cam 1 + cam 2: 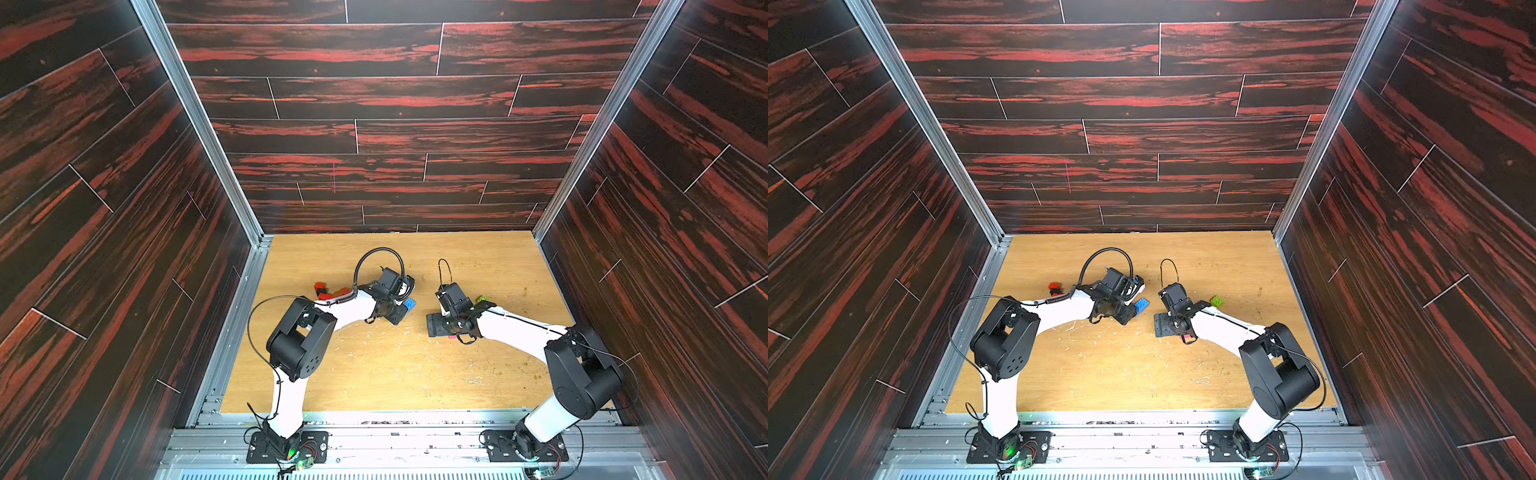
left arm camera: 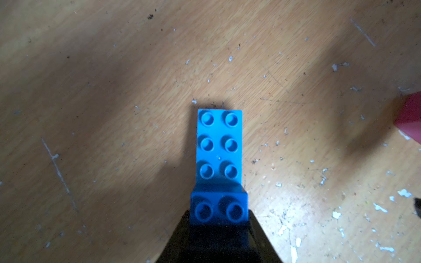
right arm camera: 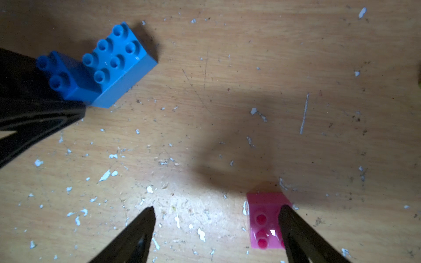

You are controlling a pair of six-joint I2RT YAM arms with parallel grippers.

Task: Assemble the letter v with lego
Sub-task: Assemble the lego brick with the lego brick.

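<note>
**A:** What does the left gripper (image 2: 218, 216) have?

**B:** It is clamped on a dark blue brick (image 2: 218, 208), a square one. That brick sits on the end of the light blue long brick (image 2: 218, 145) closest to the gripper. The long one seems to lie flat on the table (image 1: 374, 374), mid-scene.

**A:** Which way does the long one run?

**B:** Straight on from the left fingers, toward the right and slightly far. Six of its studs are bare.

**A:** And the right gripper (image 3: 217, 214)?

**B:** Its jaws are spread wide and hold nothing. The pink brick (image 3: 266, 218) lies low between them, hard against one finger (image 3: 293, 227) rather than centred. It is right of the blue pair and nearer.

**A:** So the right arm is closer to the pink one?

**B:** Clearly. I'd judge it must shift sideways to centre the pink brick before closing.

**A:** What about the other bricks?

**B:** The green brick (image 1: 1217, 300) is on the far right of the right wrist. The red bricks (image 1: 1054, 286) are on the left, beyond the left forearm. No tray or box shows; everything sits loose on the table.
</note>
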